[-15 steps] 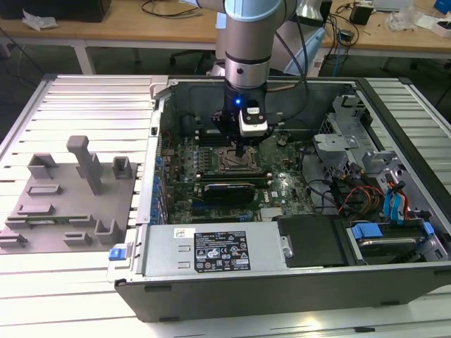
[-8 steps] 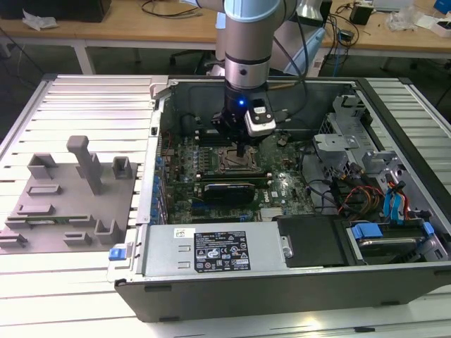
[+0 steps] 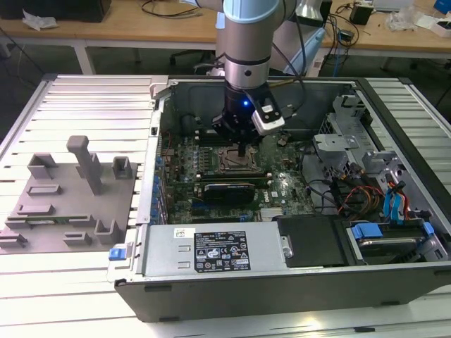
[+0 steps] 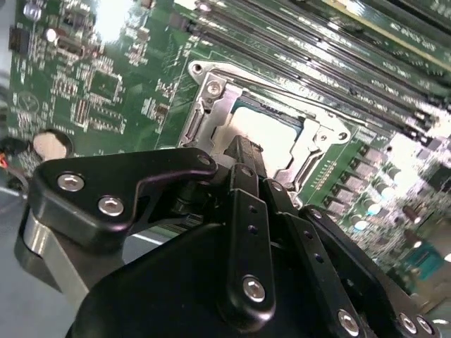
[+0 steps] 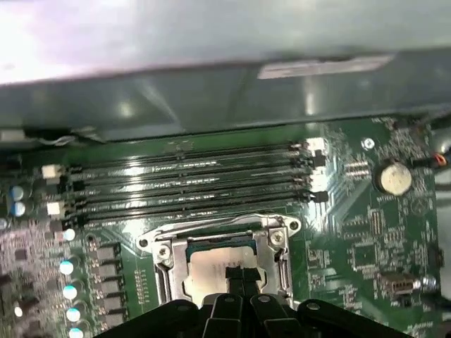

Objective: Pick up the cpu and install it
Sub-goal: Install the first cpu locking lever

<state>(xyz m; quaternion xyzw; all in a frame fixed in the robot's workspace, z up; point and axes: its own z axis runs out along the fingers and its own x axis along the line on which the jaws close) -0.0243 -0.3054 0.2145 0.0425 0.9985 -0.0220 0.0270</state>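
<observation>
Computer case [image 3: 211, 246]: open on the bench. Motherboard [image 5: 366, 239]: inside it. Socket [image 5: 161, 255]: metal frame around the cpu [image 5: 211, 271], seated flat. My end effector [image 5: 240, 276]: directly above the cpu, tips pressed together, at its surface.

gripper [image 3: 242, 149] over socket [image 3: 237, 161], open case [image 3: 282, 282]

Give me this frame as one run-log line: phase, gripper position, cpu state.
phase: install | gripper: directly over socket, fingers at cpu | cpu: lying inside socket frame | fixture: apart, exterior view's left
</observation>
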